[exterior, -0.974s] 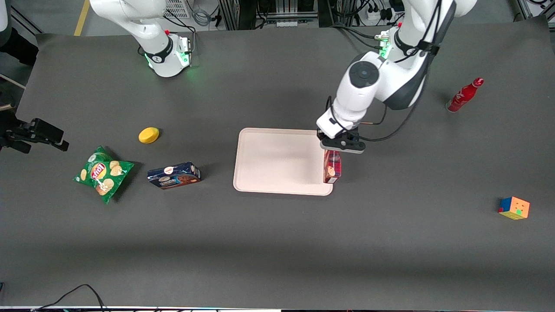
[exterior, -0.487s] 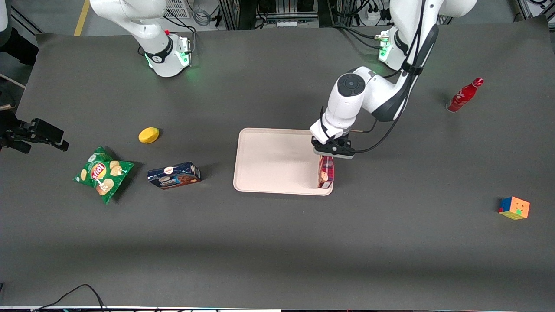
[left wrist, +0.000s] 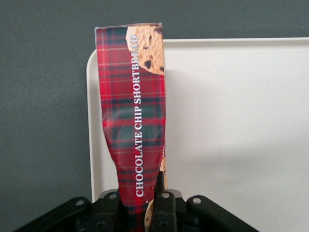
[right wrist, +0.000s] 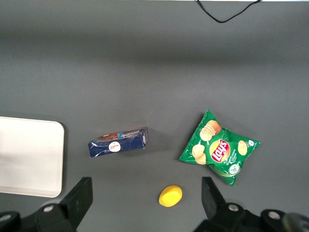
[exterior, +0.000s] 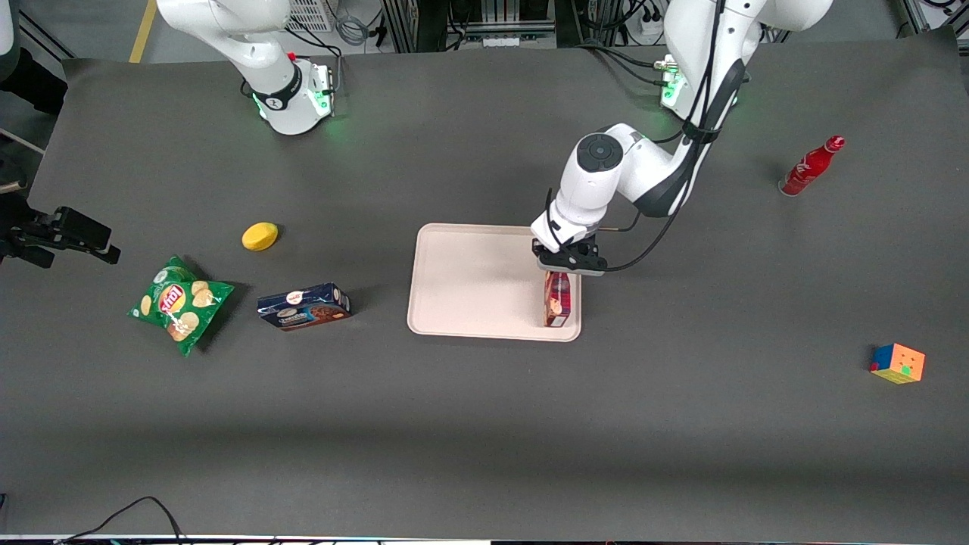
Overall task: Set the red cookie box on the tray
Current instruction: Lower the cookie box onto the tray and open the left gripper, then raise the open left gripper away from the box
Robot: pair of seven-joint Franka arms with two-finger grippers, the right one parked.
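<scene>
The red cookie box (exterior: 557, 299), a long dark-red plaid carton with cookie pictures, is held about level by my left gripper (exterior: 562, 266), which is shut on one end of it. In the left wrist view the box (left wrist: 133, 116) is pinched thin between the black fingers (left wrist: 164, 203), and my gripper (left wrist: 140, 205) holds it over the tray's edge. The pale cream tray (exterior: 469, 280) lies flat under it. The box's free end is above the tray's corner nearest the working arm's end; whether it touches the tray (left wrist: 231, 121) I cannot tell.
A dark-blue cookie box (exterior: 303, 306), a green chip bag (exterior: 179, 303) and a yellow object (exterior: 260, 235) lie toward the parked arm's end. A red bottle (exterior: 810, 166) and a colour cube (exterior: 898, 362) lie toward the working arm's end.
My gripper has lowered the red cookie box over the tray's edge area and moved it a little further in over the tray. Nothing else moved.
</scene>
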